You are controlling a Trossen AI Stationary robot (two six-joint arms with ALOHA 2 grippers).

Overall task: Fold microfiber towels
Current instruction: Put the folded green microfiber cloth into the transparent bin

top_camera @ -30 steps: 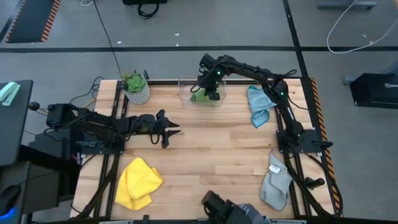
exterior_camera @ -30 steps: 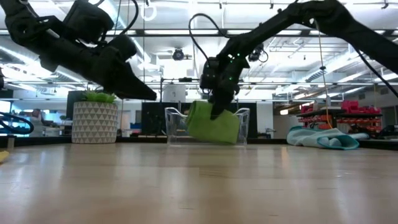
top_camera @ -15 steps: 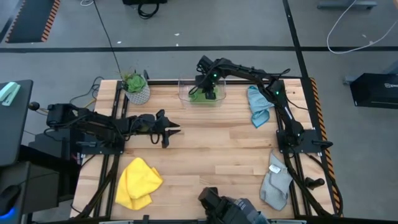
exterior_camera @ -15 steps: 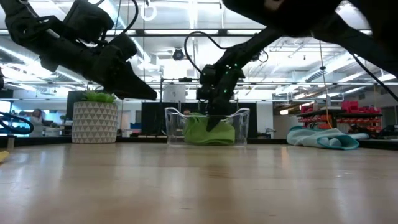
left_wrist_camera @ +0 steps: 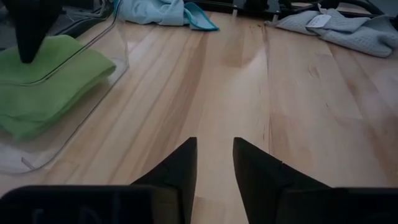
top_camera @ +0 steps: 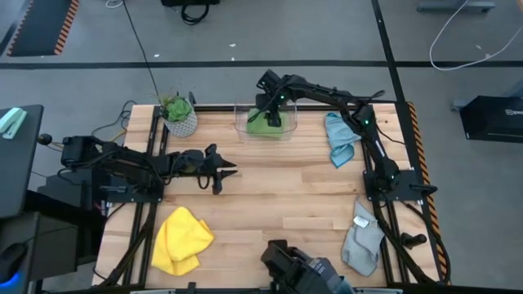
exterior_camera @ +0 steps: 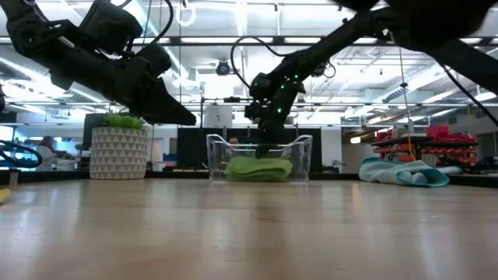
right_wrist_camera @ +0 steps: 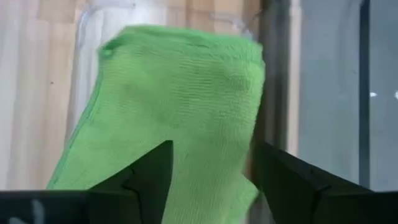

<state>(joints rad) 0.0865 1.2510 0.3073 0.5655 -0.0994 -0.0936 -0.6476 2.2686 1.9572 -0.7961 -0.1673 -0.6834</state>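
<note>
Right gripper (top_camera: 272,113) hangs with fingers spread over the clear bin (top_camera: 242,124) at the table's twelve o'clock, above the folded green towel (exterior_camera: 257,168) lying inside. Left gripper (top_camera: 225,171) hovers toward nine o'clock, fingers narrowly parted and apparently holding nothing. Yellow towel (top_camera: 181,238) lies at seven o'clock, grey towel (top_camera: 362,239) at five, blue towel (top_camera: 339,137) at two.

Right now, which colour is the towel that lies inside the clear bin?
Bright green. The towel shows best in the right wrist view, lying in the clear bin.

One folded towel (top_camera: 265,126) in the bin (top_camera: 242,124) at the table's (top_camera: 278,196) far edge — plant (top_camera: 178,115) to its left
</note>
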